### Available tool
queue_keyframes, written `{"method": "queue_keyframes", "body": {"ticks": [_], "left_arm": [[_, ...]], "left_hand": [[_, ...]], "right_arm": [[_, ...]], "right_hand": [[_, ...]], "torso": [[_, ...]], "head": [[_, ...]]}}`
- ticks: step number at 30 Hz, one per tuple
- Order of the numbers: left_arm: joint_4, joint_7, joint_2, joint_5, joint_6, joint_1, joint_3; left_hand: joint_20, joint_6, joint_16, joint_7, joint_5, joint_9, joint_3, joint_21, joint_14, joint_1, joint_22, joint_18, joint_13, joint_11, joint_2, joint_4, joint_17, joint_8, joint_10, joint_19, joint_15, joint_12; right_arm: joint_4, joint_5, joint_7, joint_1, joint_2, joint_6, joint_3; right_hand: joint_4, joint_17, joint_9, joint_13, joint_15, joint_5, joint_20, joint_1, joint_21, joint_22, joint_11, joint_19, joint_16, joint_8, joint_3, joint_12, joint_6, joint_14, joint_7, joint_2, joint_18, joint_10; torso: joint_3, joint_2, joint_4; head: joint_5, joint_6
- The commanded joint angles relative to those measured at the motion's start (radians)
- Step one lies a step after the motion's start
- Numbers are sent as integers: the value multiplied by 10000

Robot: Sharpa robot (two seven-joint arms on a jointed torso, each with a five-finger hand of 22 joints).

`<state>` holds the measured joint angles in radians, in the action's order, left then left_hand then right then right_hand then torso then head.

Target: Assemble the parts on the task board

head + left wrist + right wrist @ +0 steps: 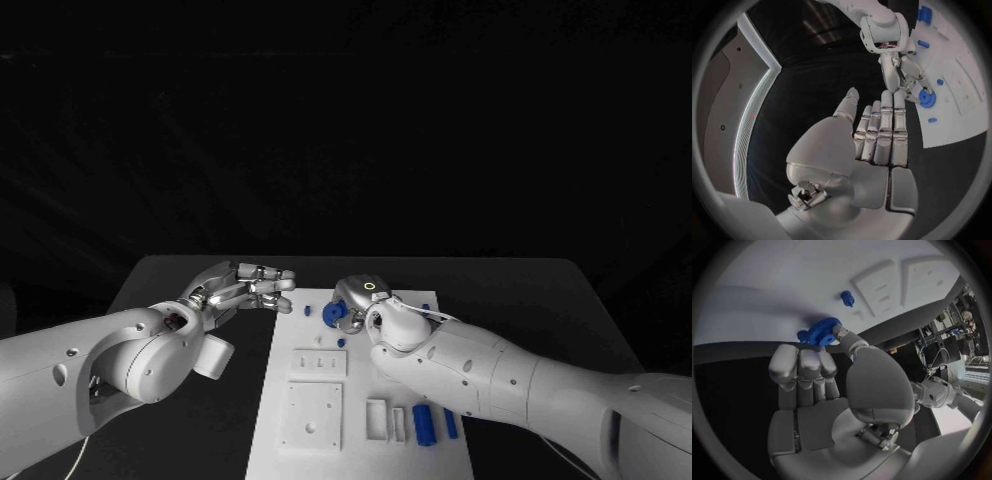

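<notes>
A small blue toothed plastic gear (823, 331) is pinched at the right hand's (817, 380) fingertips, over the white task board's (296, 440) far end; the left hand (242, 288) is held empty, fingers straight, just beside

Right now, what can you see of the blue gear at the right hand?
The blue gear is a small round toothed wheel, plastic-looking, in matte blue. It sits at the far end of the white task board, by the fingertips of the right hand, which touch its rim; whether it is lifted or seated I cannot tell. A smaller blue part lies apart from it on the board.
</notes>
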<state>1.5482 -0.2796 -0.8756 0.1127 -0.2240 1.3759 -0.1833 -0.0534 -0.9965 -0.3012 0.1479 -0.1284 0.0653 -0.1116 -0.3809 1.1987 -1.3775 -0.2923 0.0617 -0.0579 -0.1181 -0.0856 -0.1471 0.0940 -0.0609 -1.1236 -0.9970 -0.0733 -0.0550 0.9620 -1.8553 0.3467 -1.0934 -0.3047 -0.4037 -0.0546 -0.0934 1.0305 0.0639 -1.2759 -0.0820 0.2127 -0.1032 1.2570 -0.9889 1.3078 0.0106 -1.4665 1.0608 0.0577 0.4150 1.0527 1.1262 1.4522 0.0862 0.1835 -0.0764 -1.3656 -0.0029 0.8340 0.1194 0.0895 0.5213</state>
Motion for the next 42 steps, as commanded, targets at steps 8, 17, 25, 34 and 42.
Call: {"method": "queue_keyframes", "body": {"ticks": [8,17,25,34,42], "left_arm": [[13,-63,25,24,145,10,5],[12,-66,11,25,148,10,5],[-54,-69,53,25,168,8,5],[-75,-69,56,25,180,8,4],[-86,-68,58,25,188,7,4]], "left_hand": [[13,10,-39,-32,-20,-3,18,27,-74,-16,-12,-73,-16,24,76,18,-15,-14,56,62,27,-31],[13,10,-39,-32,-20,-3,18,27,-74,-16,-12,-73,-16,24,76,18,-15,-14,56,62,27,-31],[13,10,-39,-32,-20,-3,18,27,-74,-16,-12,-73,-16,24,76,18,-15,-14,56,62,27,-31],[13,10,-39,-32,-20,-3,18,27,-74,-16,-12,-73,-16,24,76,18,-15,-14,56,62,27,-31],[13,10,-39,-32,-20,-3,18,27,-74,-16,-12,-73,-16,24,76,18,-15,-14,56,62,27,-31]], "right_arm": [[-268,73,0,52,95,467,113],[-385,73,243,52,40,394,124],[-381,14,391,53,-16,224,125],[-202,-23,398,56,-113,-211,125],[-57,-10,357,62,-179,-595,124]], "right_hand": [[373,-76,-10,202,-9,-822,24,-71,229,1254,-45,-239,-156,42,-644,-298,-779,-7,110,13,87,157],[506,-78,-14,299,15,-938,56,-7,346,1250,-66,-269,-221,32,-371,-341,-754,-6,161,-5,62,213],[377,-51,-9,302,1,-770,42,-29,334,1257,-45,-280,-209,42,-164,-305,-620,3,132,1,71,197],[230,-42,-5,297,-27,-400,16,-77,294,1267,-20,-289,-215,43,10,-274,-422,7,91,28,86,174],[161,-24,-3,280,-43,-204,-1,-107,251,1275,-1,-297,-202,45,115,-235,-301,11,64,42,96,144]], "torso": [[-1,-6,-14],[13,-7,-27],[5,-4,-24],[4,-7,-26],[7,-9,-14]], "head": [[-15,0],[-18,-4],[12,5],[21,15],[29,14]]}}
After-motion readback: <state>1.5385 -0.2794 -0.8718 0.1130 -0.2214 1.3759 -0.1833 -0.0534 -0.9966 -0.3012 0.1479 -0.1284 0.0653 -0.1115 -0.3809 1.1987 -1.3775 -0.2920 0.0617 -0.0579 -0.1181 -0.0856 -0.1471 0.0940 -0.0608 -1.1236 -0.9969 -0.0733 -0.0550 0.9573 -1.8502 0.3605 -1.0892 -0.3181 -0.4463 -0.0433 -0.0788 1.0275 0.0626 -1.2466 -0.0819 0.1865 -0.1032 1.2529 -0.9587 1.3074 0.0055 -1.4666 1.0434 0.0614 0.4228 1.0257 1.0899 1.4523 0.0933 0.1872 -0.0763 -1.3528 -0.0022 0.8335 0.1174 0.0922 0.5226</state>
